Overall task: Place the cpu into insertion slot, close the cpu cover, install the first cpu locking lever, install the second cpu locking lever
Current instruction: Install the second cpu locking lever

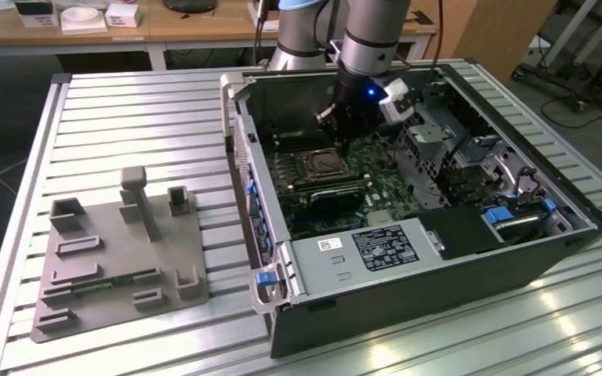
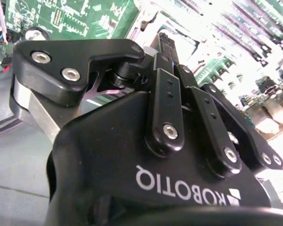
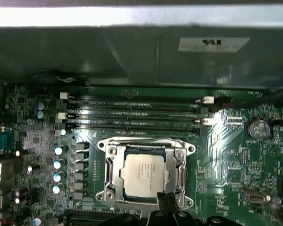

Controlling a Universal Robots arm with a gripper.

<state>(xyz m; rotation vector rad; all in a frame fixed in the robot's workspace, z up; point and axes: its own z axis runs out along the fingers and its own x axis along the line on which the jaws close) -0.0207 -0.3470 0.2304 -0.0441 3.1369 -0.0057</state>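
Note:
The cpu point(image 3: 145, 175), a square chip with a silvery top, lies flat in the insertion slot point(image 3: 186, 149) on the green board. The cpu cover point(image 3: 112, 175) is folded down around it, its window framing the chip. A thin wire lever point(image 3: 146, 140) runs down the socket's right side in the first wrist view, crosswise to the memory slots. My gripper point(image 3: 166, 203) hovers just over the socket edge farthest from those slots, fingers together with nothing visibly between them. In the exterior view the gripper point(image 1: 343, 131) hangs inside the open case just above the slot point(image 1: 322, 166). The second wrist view shows the gripper point(image 2: 166, 44) from behind.
Long black memory slots point(image 3: 137, 113) lie beside the socket. A grey box with a white label point(image 1: 362, 249) sits at the case's near end. The case wall point(image 1: 241, 141) and drive bays point(image 1: 458, 149) flank the arm. A grey fixture plate point(image 1: 123, 258) rests on the slatted table.

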